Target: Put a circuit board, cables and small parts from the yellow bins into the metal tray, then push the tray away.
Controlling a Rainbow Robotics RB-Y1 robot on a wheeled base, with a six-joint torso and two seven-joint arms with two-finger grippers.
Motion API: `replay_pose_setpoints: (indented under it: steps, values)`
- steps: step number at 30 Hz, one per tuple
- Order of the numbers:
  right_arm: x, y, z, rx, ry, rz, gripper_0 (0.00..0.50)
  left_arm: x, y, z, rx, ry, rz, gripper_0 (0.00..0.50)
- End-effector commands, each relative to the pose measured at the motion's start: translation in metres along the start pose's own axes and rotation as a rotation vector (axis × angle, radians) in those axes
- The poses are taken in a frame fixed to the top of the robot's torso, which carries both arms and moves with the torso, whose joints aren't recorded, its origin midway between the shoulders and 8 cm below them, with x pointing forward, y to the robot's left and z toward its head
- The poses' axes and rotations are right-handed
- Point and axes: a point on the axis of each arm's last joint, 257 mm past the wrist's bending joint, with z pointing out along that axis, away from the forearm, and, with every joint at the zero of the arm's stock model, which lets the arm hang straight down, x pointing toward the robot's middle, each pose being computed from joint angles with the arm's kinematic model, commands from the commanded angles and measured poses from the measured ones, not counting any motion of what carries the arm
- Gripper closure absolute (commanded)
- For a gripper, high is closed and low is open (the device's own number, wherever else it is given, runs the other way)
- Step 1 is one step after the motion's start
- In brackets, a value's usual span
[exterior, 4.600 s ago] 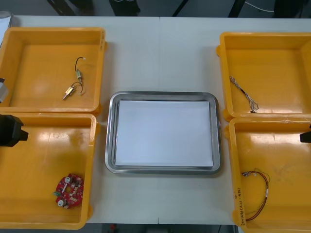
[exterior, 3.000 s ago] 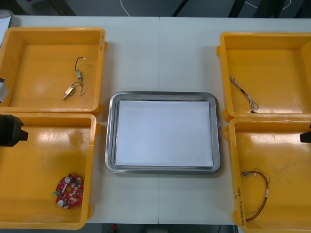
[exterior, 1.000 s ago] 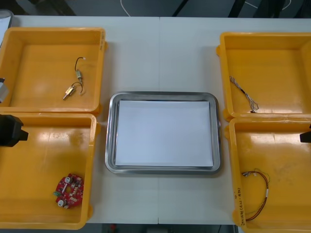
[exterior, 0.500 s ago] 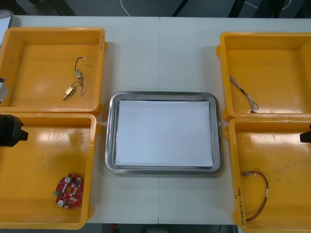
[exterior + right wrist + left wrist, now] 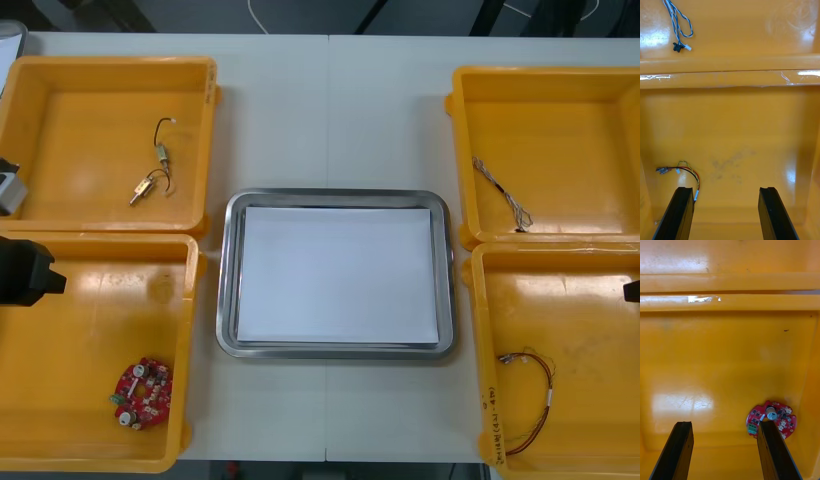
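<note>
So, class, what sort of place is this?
Probably an electronics kitting bench: yellow bins hold a red circuit board, cables and small metal parts beside a metal tray, and a robot's left pincer and right pincer hover open over the near bins.

Front view looks steeply down at the table (image 5: 330,100); wrist views closely face bins (image 5: 730,363).

The left gripper (image 5: 725,423) hangs over the bare floor of a yellow bin (image 5: 726,363), its jaws standing wide apart with nothing between them. A round red circuit board (image 5: 779,419) lies flat on that floor near a corner, partly behind one jaw's tip. Past the bin's far wall runs a second bin's rim (image 5: 730,281).
</note>
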Motion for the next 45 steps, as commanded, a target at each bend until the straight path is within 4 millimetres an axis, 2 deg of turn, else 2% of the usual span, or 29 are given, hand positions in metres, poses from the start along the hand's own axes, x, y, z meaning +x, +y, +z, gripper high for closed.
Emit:
replay_pose_setpoints:
  steps: [1, 9, 13, 26, 37, 40, 45]
  values:
    - [0.009, -0.008, -0.013, 0.048, -0.035, 0.054, 0.0, 0.008, 0.0, -0.002, 0.008, 0.028, 0.09, 0.0]
    - [0.028, 0.004, -0.015, 0.073, -0.064, 0.091, 0.0, 0.044, 0.003, 0.014, 0.014, 0.115, 0.17, 0.0]
    - [0.04, 0.011, -0.016, 0.077, -0.065, 0.106, 0.0, 0.054, -0.001, 0.022, 0.036, 0.13, 0.194, 0.0]
    - [0.077, 0.032, -0.009, 0.033, -0.016, 0.168, 0.0, 0.064, -0.028, 0.048, 0.098, 0.105, 0.23, 0.0]
    - [0.125, 0.039, 0.007, 0.031, 0.099, 0.235, 0.0, 0.078, -0.041, 0.068, 0.12, 0.1, 0.246, 0.0]
    - [0.134, 0.041, 0.009, 0.028, 0.119, 0.251, 0.0, 0.079, -0.044, 0.074, 0.123, 0.097, 0.246, 0.0]
    - [0.135, 0.044, 0.011, 0.025, 0.124, 0.263, 0.0, 0.08, -0.049, 0.085, 0.132, 0.092, 0.246, 0.0]
